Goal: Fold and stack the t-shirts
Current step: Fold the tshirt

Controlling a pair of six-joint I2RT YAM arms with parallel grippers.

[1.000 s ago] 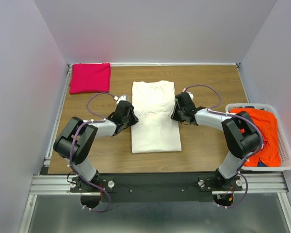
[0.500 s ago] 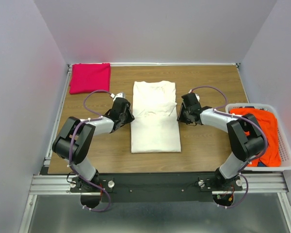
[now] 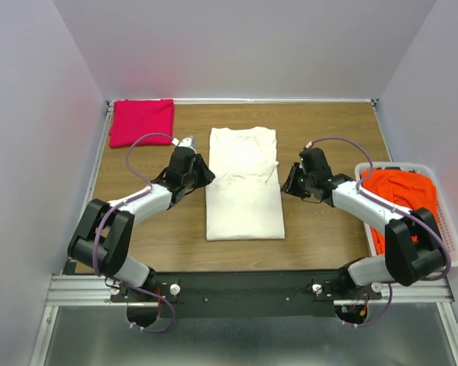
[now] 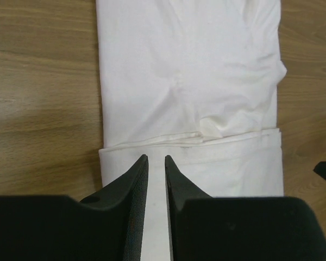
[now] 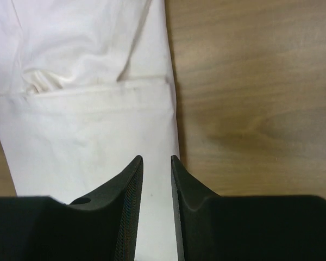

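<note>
Find the white shirt (image 3: 244, 183) flat at mid-table (image 3: 328, 137), already narrowed to a long strip, with a cross edge about halfway down

Read the left gripper (image 4: 156, 159) as only a slit apart, clamped on nothing, tips over the strip's left edge just near of that cross edge

Read the right gripper (image 5: 156, 159) the same way: narrowly parted, empty, tips over the right edge

Judge the step in hand as the end-over-end fold. To do it well:
- widen both claws before going down
- take matching points on the two long edges, level with each other
- catch every layer, not just the top one
- lift and carry in step, so nothing skews
- lay edge on edge, then let go only once flat

Watch for the tucked sleeve slipping out near the cross edge

Count three shirts: one white, one pink (image 3: 141, 122) folded at the far left corner, one orange (image 3: 401, 191) loose in the basket (image 3: 452, 236); count one basket, two grippers
</note>
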